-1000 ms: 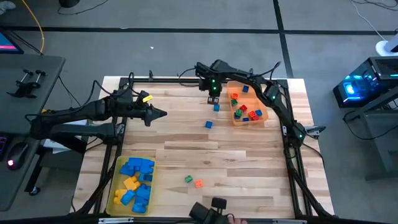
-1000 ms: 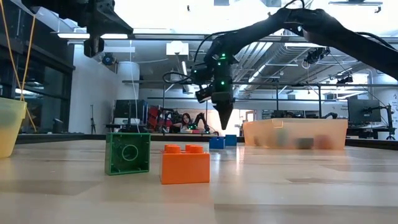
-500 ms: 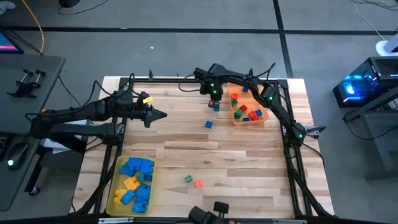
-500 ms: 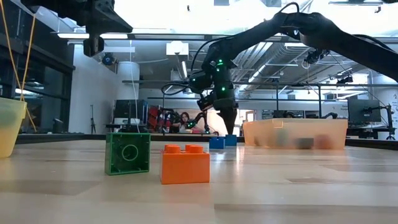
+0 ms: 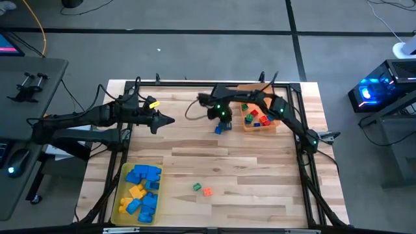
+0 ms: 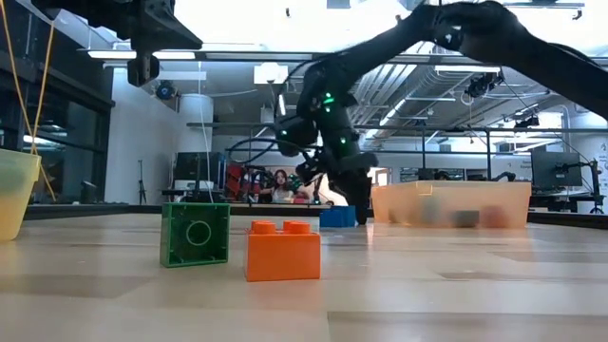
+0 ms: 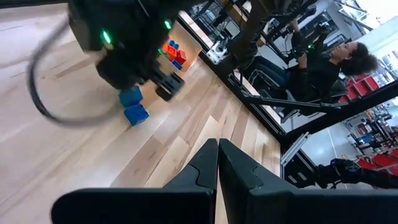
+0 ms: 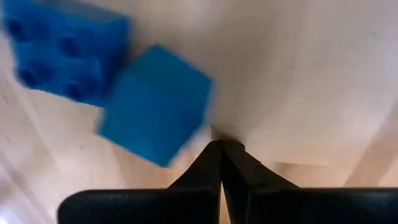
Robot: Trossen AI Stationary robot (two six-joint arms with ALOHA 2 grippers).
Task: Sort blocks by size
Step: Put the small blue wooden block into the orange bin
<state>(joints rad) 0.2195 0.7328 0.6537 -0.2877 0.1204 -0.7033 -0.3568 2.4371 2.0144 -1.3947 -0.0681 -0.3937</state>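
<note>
Two small blue blocks lie side by side on the table: a studded one [image 8: 62, 53] and a plain-faced cube [image 8: 155, 102]. They also show in the high view [image 5: 220, 128]. My right gripper [image 8: 221, 144] is shut, its tips down at the table next to the cube, left of the translucent orange tray [image 5: 259, 117]. My left gripper [image 5: 172, 119] is shut and empty, held above the table's left middle. A green block [image 6: 195, 234] and an orange block [image 6: 282, 251] rest on the table near the front edge. My right gripper points down with its shut fingertips [image 8: 219, 152] at the table, right beside a corner of the blue cube [image 8: 202, 127]. Whether they touch it, I cannot tell.
The orange tray holds several tiny red, green, blue and orange cubes [image 5: 253, 117]. A translucent yellow tray [image 5: 122, 195] at the near left holds larger blue and yellow blocks. Bare wood lies across the table's middle and right.
My right gripper has come down and toward the table's near edge from beside the orange tray, fingers shut throughout. The farther blue block has slid toward the near edge and now lies next to the other blue block.
</note>
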